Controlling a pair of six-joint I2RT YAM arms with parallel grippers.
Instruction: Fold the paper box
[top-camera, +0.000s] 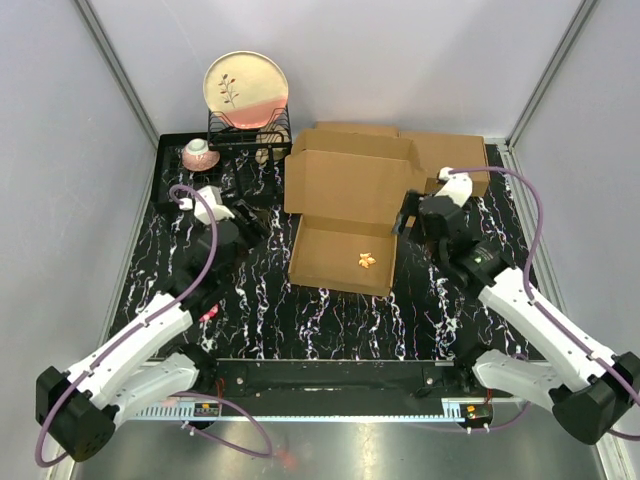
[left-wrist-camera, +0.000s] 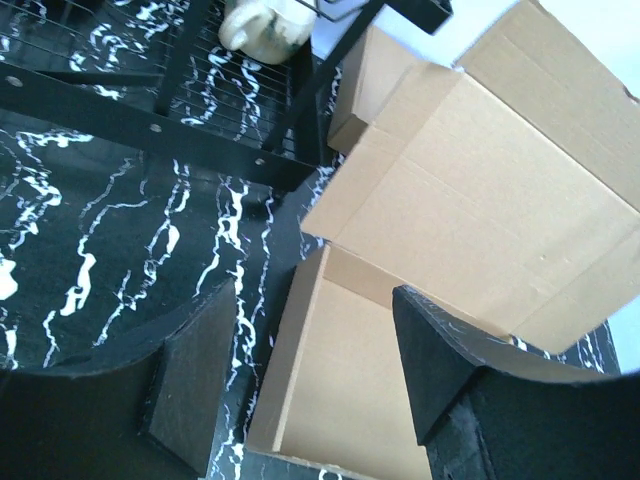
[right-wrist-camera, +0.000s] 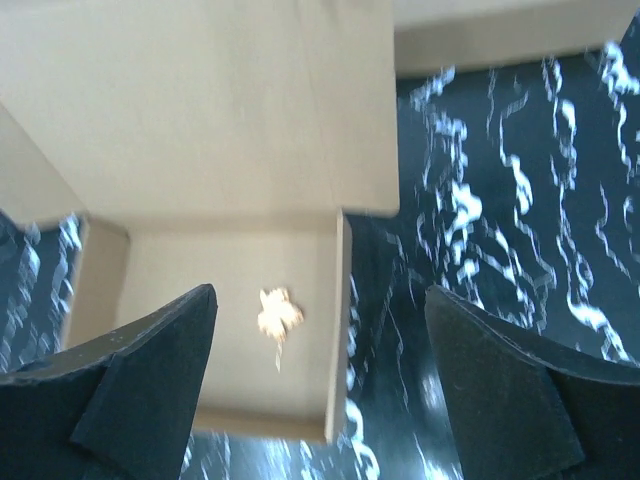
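The paper box is seen near the middle of the bench, its shallow tray nearest the near edge with the walls already stood up and a small orange scrap lying on the tray floor. The left tool is held just beside the tray's left wall and the right tool just beside its right wall; both are spread wide, and nothing is gripped by either. Beyond the tray, the lid is standing open, leaning back toward the far edge, where it is overlapped with other flat cardboard at the far right corner; a dish rack is placed at the far left. The lid is judged to be folded over next. The light box could be slid across the bench if it is pushed from one side only, the scrap could be trapped inside, and the lid tabs could be buckled against the walls if they are misaligned.
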